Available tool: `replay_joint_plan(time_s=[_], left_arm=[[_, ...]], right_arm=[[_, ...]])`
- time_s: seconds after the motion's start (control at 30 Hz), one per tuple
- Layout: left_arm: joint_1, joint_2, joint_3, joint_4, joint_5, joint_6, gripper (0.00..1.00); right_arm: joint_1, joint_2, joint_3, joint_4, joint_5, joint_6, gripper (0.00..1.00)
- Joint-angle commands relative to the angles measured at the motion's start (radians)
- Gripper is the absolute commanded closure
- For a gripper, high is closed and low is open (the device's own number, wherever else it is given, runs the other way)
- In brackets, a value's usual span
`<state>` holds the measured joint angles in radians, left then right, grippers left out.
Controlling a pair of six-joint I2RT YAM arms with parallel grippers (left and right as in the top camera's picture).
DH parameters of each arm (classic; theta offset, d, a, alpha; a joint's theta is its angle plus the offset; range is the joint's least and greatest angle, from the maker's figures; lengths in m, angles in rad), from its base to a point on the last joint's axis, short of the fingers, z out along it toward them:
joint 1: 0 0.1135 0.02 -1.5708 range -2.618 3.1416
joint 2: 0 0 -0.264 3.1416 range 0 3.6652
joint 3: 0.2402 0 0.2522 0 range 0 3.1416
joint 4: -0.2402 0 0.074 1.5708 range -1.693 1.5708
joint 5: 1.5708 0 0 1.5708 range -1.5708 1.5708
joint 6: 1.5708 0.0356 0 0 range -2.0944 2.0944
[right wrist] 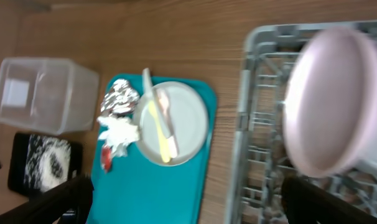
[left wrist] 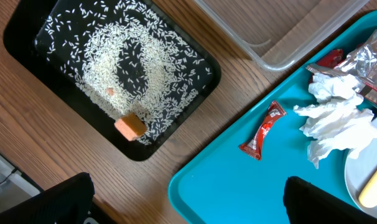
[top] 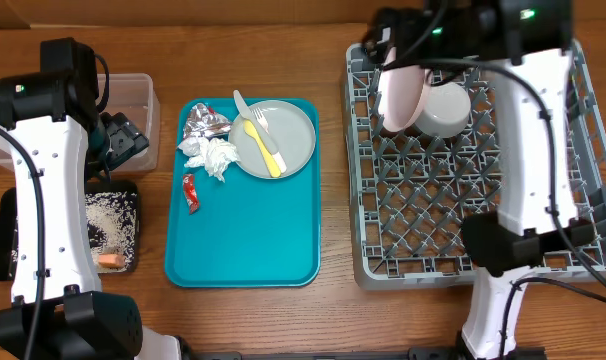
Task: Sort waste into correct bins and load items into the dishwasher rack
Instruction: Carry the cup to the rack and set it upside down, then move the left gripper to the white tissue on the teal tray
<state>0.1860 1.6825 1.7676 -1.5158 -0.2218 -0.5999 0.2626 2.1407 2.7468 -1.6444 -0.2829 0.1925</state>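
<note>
- Because the pegs of the dishwasher rack [top: 433,230] hold dishes on edge, the pale pink round plate [top: 401,95] stands tilted in its far left corner, just beside the small white bowl [top: 446,108]. From overhead, its long axis runs from the robot's side toward the far rim. The right gripper [top: 403,45] hangs above it, its opening hidden here. The left gripper [top: 128,140] sits near the clear tub [top: 133,95] and black tray [top: 3,240].
- From the left wrist, the fingers stand wide apart with nothing between them. Rice grains [left wrist: 101,62] and the orange cube [left wrist: 130,126] lie in the black tray. The red packet [left wrist: 263,130] lies on the teal tray [left wrist: 238,186], its long axis slanting toward the napkin [left wrist: 338,121]. It is probably the next waste to take.
- From the right wrist, though blurred, the fingers spread to the frame's lower corners, holding nothing. The plate appears to rest on the rack alone, its face turned toward the camera. The grey-green plate [right wrist: 182,118] carries the yellow utensil [right wrist: 163,134] lengthwise.
</note>
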Motion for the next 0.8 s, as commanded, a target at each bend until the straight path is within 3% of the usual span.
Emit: replay_joint_plan(time_s=[0.0, 0.33, 0.5, 0.63, 0.77], left_arm=[[0.002, -0.009, 0.021, -0.001, -0.014, 0.01, 0.0], [0.002, -0.009, 0.021, 0.002, -0.018, 0.01, 0.0], [0.002, -0.009, 0.021, 0.119, -0.027, 0.009, 0.0], [0.002, -0.009, 0.021, 0.129, -0.014, 0.008, 0.0], [0.002, -0.009, 0.021, 0.121, 0.196, 0.001, 0.0]], right_arm=[[0.049, 0.018, 0.001, 0.029, 0.007, -0.011, 0.0], [0.043, 0.018, 0.001, 0.117, 0.438, -0.011, 0.0], [0.009, 0.018, 0.001, 0.11, 0.439, -0.011, 0.0], [0.008, 0.018, 0.001, 0.11, 0.439, -0.011, 0.0], [0.008, 0.018, 0.001, 0.11, 0.439, -0.011, 0.0]])
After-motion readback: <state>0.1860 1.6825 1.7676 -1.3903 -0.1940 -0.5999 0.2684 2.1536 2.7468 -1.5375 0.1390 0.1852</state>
